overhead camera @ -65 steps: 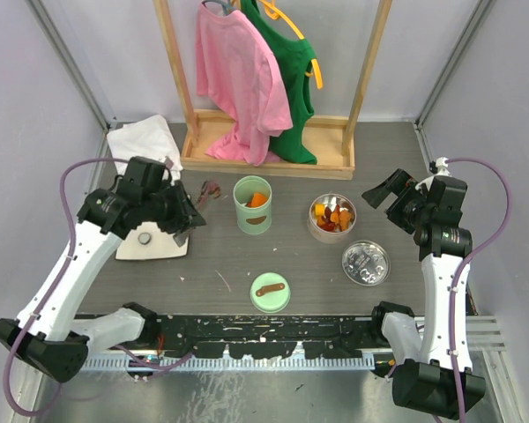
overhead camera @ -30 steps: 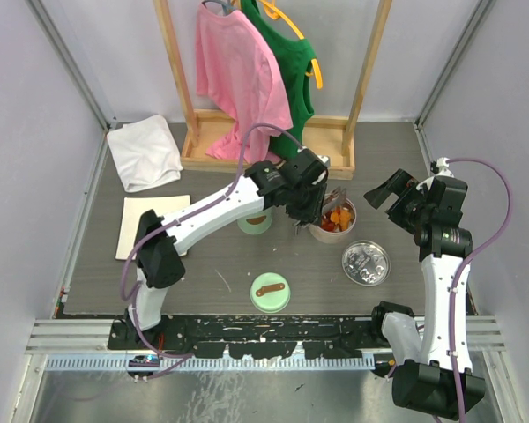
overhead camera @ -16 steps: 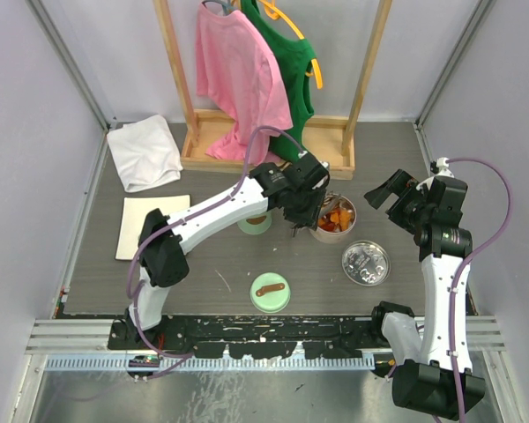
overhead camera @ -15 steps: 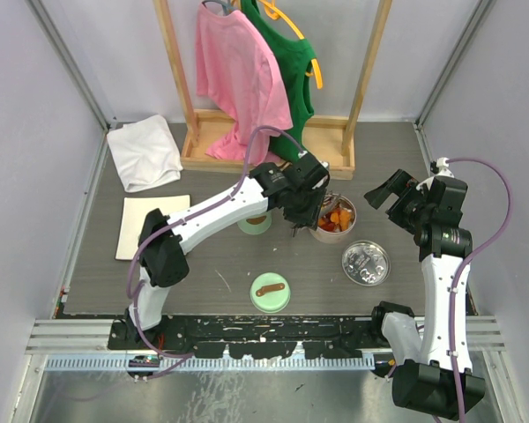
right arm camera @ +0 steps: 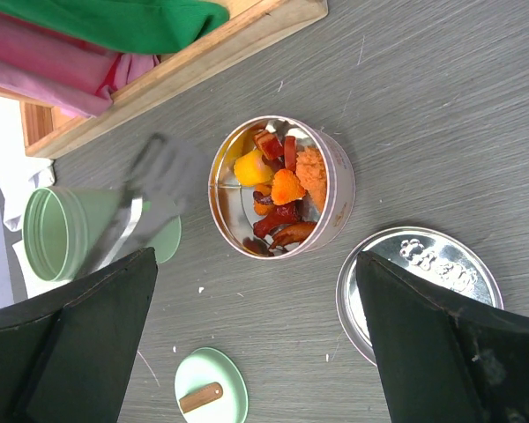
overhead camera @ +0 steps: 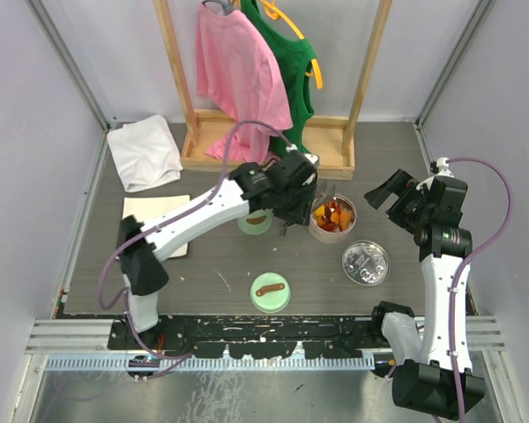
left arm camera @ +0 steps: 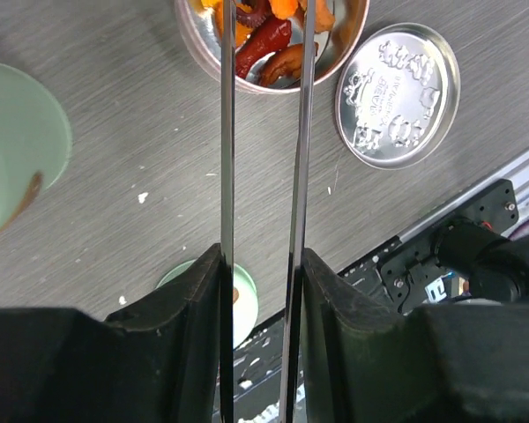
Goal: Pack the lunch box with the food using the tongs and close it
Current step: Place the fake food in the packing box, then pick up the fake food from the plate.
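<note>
My left gripper is shut on the tongs. Their two thin metal arms stand slightly apart and run up to the round tin. The tips hover just left of the food, orange, red and brown pieces heaped in the tin. The lunch box, a pale green cylinder, stands open just left of the tin, partly hidden under my left arm. Its green lid with a wooden handle lies nearer the front. My right gripper hangs wide open and empty, right of the tin.
The tin's silver lid lies to the tin's front right. A wooden rack with a pink and a green shirt stands at the back. A white cloth and a white board lie at the left.
My left gripper has drawn back a little to the left from the tin, its elbow swinging left. The tongs' arms have parted slightly. The right arm has not moved.
</note>
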Motion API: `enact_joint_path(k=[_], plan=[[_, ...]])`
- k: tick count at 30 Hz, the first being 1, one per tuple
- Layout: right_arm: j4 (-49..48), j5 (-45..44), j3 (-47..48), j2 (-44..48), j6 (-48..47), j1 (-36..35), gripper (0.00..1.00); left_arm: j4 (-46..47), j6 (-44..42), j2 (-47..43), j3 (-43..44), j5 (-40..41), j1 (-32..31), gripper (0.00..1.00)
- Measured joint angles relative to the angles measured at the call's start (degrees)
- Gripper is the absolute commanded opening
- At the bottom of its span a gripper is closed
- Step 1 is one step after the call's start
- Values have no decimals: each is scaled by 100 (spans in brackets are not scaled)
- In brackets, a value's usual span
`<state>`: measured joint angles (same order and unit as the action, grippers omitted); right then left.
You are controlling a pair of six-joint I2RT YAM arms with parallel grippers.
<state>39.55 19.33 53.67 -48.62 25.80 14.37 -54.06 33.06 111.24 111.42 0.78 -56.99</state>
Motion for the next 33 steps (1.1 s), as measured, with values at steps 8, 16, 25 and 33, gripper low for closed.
enact_joint_path(k=[8,16,25,33], plan=[[2,2,0,0,2,0,100,304,74,-3027,-1635,1023,363,33],[7,13,0,0,26,0,100,-369,599,-5438,-3506,1919,2000,38],[4,103,0,0,103,0,100,-1672,984,-5521,-4175,2065,3517,38],[4,114,0,0,109,0,100,-1650,798,-5187,-4979,1086,4763,44]])
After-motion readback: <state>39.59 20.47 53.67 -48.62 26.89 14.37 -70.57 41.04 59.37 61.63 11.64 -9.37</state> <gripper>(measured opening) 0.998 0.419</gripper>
